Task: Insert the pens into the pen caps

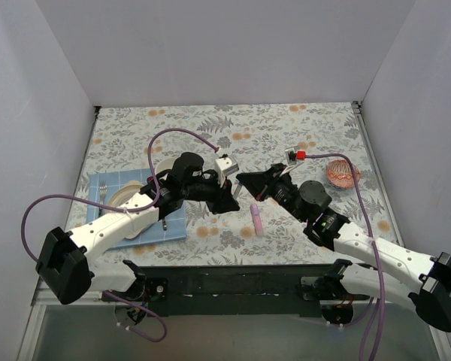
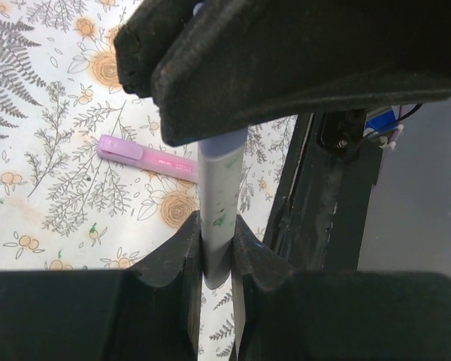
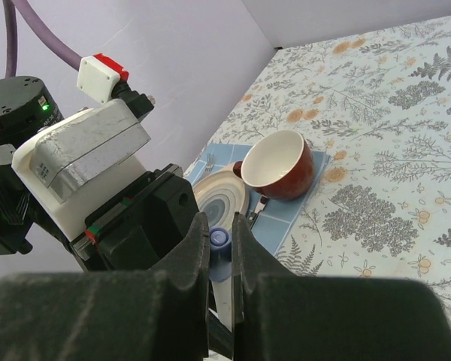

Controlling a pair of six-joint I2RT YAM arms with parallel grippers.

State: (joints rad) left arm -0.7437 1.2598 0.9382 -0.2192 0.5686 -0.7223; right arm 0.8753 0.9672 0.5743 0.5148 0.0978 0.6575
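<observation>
1. Left claw (image 2: 216, 252) was clamped on a pen (image 2: 217, 197). The barrel stood upright between the fingers (image 2: 177, 248) in the left wrist view, gripped low on its length.
2. Right claw (image 3: 221, 252) was clamped on a cap (image 3: 219, 240), which sat right at the fingertips with its round end facing the right wrist camera.
3. The two claws met tip to tip over mid-surface. The pen's upper end ran up under the right claw at 12 o'clock of the left fingers. I could not tell how far pen and cap had joined.
4. A pink pen (image 1: 256, 219) lay flat on the surface (image 1: 286, 128), at about 5 o'clock of the meeting claws and just beside them. Nothing touched it.
5. White walls (image 1: 210, 45) closed the surface at 9, 12 and 3 o'clock. The far half lay open.
6. A blue mat (image 1: 171, 222) with plate (image 3: 222, 197), cup (image 3: 278, 167) and fork (image 1: 102, 197) sat at 9 o'clock under the left arm.
7. A patterned bowl (image 1: 343, 174) sat at 3 o'clock, well apart from the claws.
8. The held pen had a slim grey-white barrel with small green flecks and a lilac-blue band near the top. The cap was bluish-purple and stubby. The pink pen was thicker, with a paler lilac-pink end.
</observation>
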